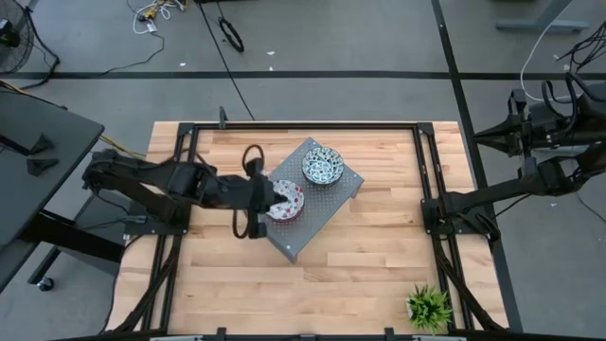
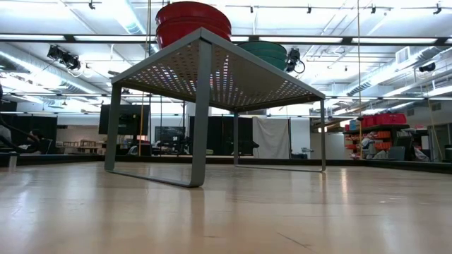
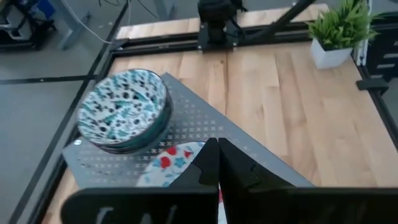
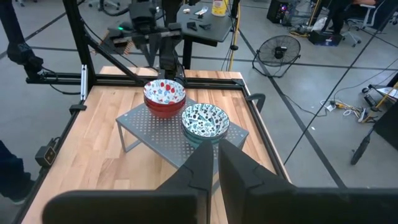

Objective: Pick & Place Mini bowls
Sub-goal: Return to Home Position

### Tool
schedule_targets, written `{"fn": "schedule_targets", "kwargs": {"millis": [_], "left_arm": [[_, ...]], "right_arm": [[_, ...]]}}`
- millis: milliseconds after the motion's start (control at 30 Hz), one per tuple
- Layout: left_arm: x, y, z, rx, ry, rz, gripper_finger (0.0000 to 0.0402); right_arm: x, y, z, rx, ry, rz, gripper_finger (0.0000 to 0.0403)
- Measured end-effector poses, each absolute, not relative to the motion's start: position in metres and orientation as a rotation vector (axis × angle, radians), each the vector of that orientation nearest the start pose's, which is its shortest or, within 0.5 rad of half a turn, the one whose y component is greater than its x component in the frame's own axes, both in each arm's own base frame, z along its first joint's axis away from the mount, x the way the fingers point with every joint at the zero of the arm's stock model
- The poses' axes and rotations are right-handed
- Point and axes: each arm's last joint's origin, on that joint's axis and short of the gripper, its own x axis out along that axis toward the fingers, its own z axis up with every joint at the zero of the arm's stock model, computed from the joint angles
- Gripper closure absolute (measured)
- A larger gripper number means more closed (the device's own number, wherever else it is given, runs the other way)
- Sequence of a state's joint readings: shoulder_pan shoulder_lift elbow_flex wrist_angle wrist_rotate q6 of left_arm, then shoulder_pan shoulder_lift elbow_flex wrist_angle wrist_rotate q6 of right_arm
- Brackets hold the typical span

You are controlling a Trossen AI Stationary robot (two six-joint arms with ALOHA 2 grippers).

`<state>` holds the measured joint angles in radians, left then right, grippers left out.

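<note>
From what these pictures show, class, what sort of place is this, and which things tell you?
Most likely a robotics lab: a left arm and right arm mounted at a wooden table, cables across the floor, exposed ceiling ducts and red storage bins beyond.

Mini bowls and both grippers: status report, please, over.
Left gripper shut, by red stack. Right gripper shut, off table's right side. Teal stack beside it, both on shelf. Potted plant at corner, clear.
</note>
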<state>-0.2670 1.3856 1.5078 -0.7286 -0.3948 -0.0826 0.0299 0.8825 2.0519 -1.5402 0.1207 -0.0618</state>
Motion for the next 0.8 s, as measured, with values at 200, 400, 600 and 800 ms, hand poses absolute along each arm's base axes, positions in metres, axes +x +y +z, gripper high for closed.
{"fn": "schedule_targets", "kwargs": {"millis": [200,400,600,800], "left_arm": [[0.266,-0.044,0.411,0.091,0.531,0.151,0.0402],[0.243,-0.022,0.413,0.081,0.517,0.147,0.0402],[0.213,0.001,0.417,0.065,0.466,0.205,0.0402],[0.189,0.015,0.414,0.028,0.401,0.190,0.0401]], "right_arm": [[-0.017,-0.004,0.521,-0.089,0.372,-0.079,0.0376],[-0.017,-0.004,0.521,-0.089,0.372,-0.078,0.0376],[-0.017,-0.004,0.521,-0.089,0.372,-0.078,0.0376],[-0.017,-0.004,0.521,-0.089,0.372,-0.079,0.0376]]}}
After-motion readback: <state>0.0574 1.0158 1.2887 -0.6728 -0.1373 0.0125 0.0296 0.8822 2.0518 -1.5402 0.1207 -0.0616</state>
